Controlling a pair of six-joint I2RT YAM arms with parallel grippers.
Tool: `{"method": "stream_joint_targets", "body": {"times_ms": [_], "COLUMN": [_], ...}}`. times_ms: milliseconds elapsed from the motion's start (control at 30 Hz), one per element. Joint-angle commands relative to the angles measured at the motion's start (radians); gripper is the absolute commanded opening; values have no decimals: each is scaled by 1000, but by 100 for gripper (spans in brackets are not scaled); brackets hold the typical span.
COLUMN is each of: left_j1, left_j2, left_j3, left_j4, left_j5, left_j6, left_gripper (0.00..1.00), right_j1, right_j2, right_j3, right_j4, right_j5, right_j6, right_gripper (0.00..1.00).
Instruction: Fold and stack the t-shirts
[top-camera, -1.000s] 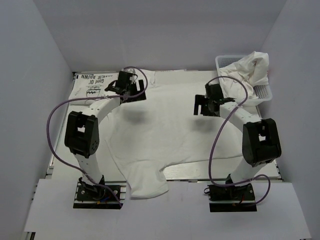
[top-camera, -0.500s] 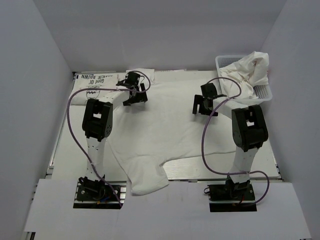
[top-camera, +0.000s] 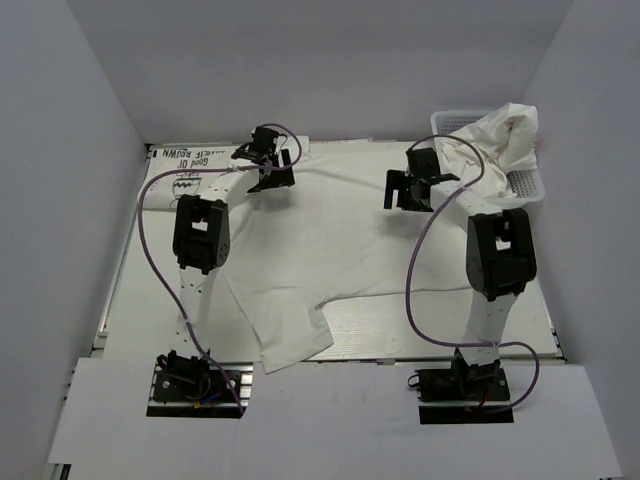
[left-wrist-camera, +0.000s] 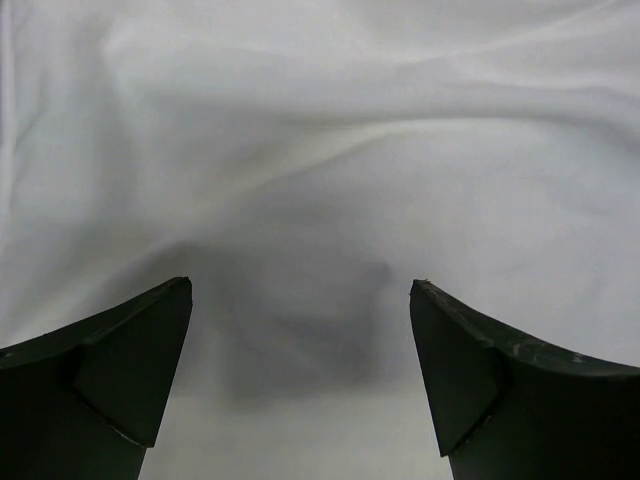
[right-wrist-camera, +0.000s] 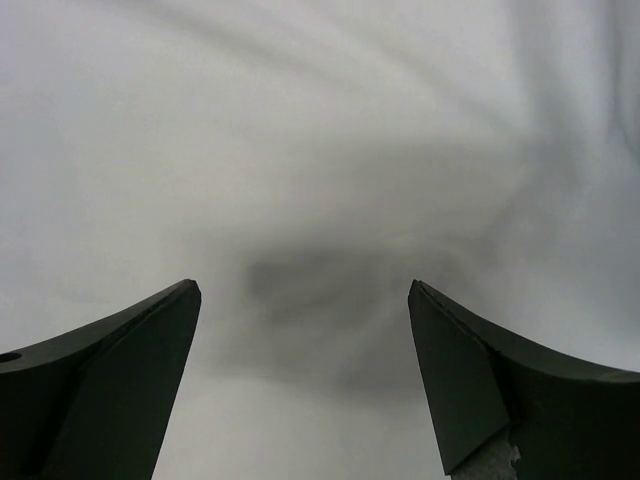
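Over the far part of the white t-shirt (top-camera: 330, 250) spread flat on the table (top-camera: 420, 345), the left gripper (top-camera: 270, 180) and right gripper (top-camera: 407, 197) hover with jaws parted and empty; uneven pinches would likely skew the fold.

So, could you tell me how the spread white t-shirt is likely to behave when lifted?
Probably floppy: the t-shirt lies in soft wrinkles, and its sleeve spills over the near edge of the table. It is likely light, so it should sag between the open left gripper and right gripper rather than hold shape.
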Motion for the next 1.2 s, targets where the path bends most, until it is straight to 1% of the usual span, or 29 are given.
{"method": "stream_joint_targets", "body": {"times_ms": [0,33,67,100,133,167,200,233,267,300,333,367,400,433,500,533,600,633,700,800,833,867,1000,1067,1167], "left_j1": [-29,-29,-29,-29,-40,-40,-55,-72,-72,-102,-113,-125,-136,-147,-162,-188,-207,-216,-244,-271,-296,-305,-339,-368,-382], "left_j2": [-285,-341,-398,-504,-563,-628,-695,-823,-882,-938,-988,-1083,-1125,-1159,-1200,-1210,-1219,-1219,-1230,-1259,-1271,-1271,-1271,-1237,-1211], "left_j3": [-100,-236,-304,-363,-511,-599,-689,-862,-935,-996,-1100,-1142,-1206,-1233,-1277,-1317,-1397,-1420,-1448,-1460,-1460,-1460,-1489,-1498,-1498], "left_j4": [7,7,-5,-38,-58,-59,-21,9,24,36,27,12,-28,-52,-104,-159,-175,-175,-175,-223,-262,-278,-325,-303,-257], "left_j5": [39,59,85,108,130,180,227,278,356,392,415,424,424,435,504,522,571,608,637,624,595,595,570,570,549], "left_j6": [24,4,-25,-79,-110,-143,-159,-180,-200,-210,-234,-234,-246,-246,-234,-234,-248,-263,-283,-315,-326,-326,-348,-358,-386], "left_gripper": [100,100,100,100,100,100,100,100,100,100,100,100,100,100,100,100,100,100,100,100,98,94,93,90,89], "right_j1": [17,15,14,12,11,8,5,8,8,5,6,6,2,3,-2,0,-2,1,-3,-12,-14,-12,-22,-22,-25], "right_j2": [-227,-252,-296,-339,-358,-376,-434,-454,-474,-537,-557,-592,-615,-631,-645,-643,-651,-649,-660,-671,-675,-675,-672,-677,-685], "right_j3": [-81,-103,-123,-172,-190,-235,-259,-307,-365,-393,-464,-483,-490,-502,-508,-502,-505,-510,-532,-555,-560,-566,-574,-591,-605], "right_j4": [57,78,77,62,62,63,89,82,130,146,160,172,172,169,137,119,96,89,85,83,82,85,68,79,73], "right_j5": [-79,-90,-103,-105,-104,-138,-130,-133,-134,-143,-145,-142,-121,-119,-49,-38,-33,-39,-48,-54,-56,-57,-71,-67,-61], "right_j6": [-34,-32,0,18,41,67,87,96,116,130,141,147,150,153,165,167,182,192,202,209,216,218,215,215,221], "right_gripper": [90,90,90,90,90,90,90,90,90,90,90,90,90,90,90,90,90,90,90,90,90,90,90,90,90]}}
